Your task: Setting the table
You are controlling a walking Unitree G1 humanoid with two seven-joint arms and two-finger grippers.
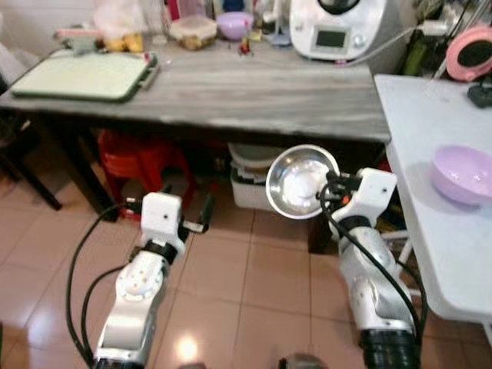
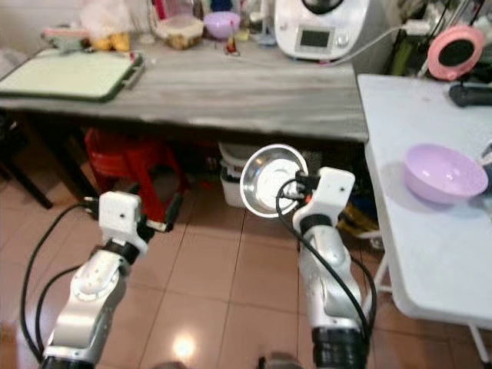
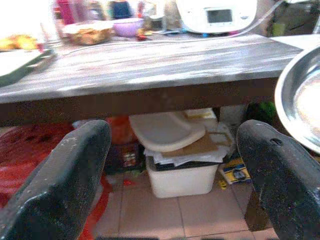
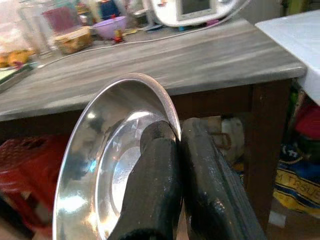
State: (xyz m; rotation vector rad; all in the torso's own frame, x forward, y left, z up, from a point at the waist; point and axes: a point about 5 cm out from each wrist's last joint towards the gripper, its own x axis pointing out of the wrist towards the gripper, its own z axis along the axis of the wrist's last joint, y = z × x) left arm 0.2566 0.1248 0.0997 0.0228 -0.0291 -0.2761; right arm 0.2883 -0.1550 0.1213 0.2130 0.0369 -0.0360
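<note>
Carrying step, as I read it: you have the dish in hand but not yet placed.

Left end effector [image 1: 196, 215] is empty, its fingers [image 3: 75, 170] spread wide, hovering below the edge of the grey worktop [image 1: 254, 96] and over the tiled floor [image 1: 254, 292]. The green tray [image 1: 81, 75] sits at the left end of that worktop; food containers and a white appliance [image 1: 334, 27] line its back edge.

Right end effector [image 4: 175, 165] is clamped on the rim of the steel bowl [image 1: 301, 181], one finger inside and one outside. The bowl is tipped on edge, open face toward the camera, held in the air in front of the worktop's front edge and not touching it.

Further right is the white worktop [image 1: 419, 154], carrying a purple bowl [image 1: 461, 173] near its front, well apart from the steel one.

Next move, my judgement: raise the right arm clear of the worktop edge, roll the wrist so the bowl comes level, then set it down on a bare patch. I can't tell which worktop is being laid; the grey one looks the likelier. Watch the rim pinch, since a thin steel edge may slip during the roll.
</note>
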